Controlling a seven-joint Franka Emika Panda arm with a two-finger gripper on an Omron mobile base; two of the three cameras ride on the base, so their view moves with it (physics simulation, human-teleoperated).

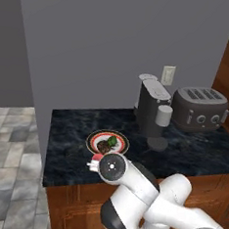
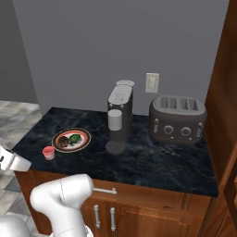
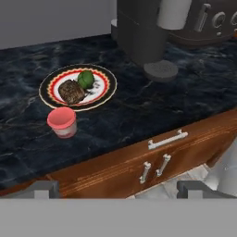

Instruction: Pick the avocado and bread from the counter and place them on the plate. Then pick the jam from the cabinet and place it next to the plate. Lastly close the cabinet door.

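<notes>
Pink-lidded, the small jam jar [image 3: 62,121] is sitting left of centre in the hand view, just below the plate [image 3: 106,90] carrying bread [image 3: 71,91] and avocado [image 3: 85,78]. It is probably light, rigid and smooth-sided; grasping across its body would suit. The claw [image 3: 115,187] is gaping wide, holding nothing, well apart beneath it.

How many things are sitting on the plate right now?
2 on the plate: the avocado, toward the coffee machine, and the bread touching it, nearer the jam. Nothing else shows on it.
</notes>
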